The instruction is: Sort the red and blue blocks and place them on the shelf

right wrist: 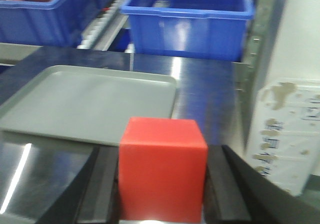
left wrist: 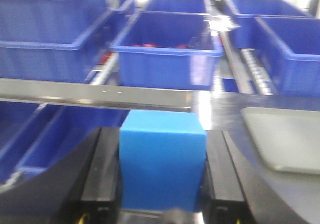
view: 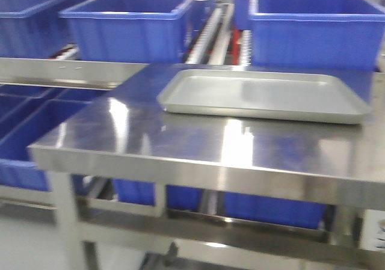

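A mid-blue cube (left wrist: 162, 161) fills the gap between the black fingers of my left gripper (left wrist: 162, 169), which is shut on it. Beyond it runs the shelf's flat metal front rail (left wrist: 95, 93). In the right wrist view a bright red cube (right wrist: 162, 171) is clamped between the black fingers of my right gripper (right wrist: 162, 181), held above the steel table (right wrist: 200, 94). Neither gripper nor either block shows in the front view, where the shelf rail (view: 66, 71) lies at the left.
A shallow grey tray (view: 264, 95) lies on the steel table (view: 180, 144). Large blue bins (view: 129, 23) (left wrist: 167, 47) (right wrist: 187, 19) stand on the racking behind. More blue bins (view: 24, 131) sit lower left. A white labelled panel (right wrist: 287, 134) stands at the right.
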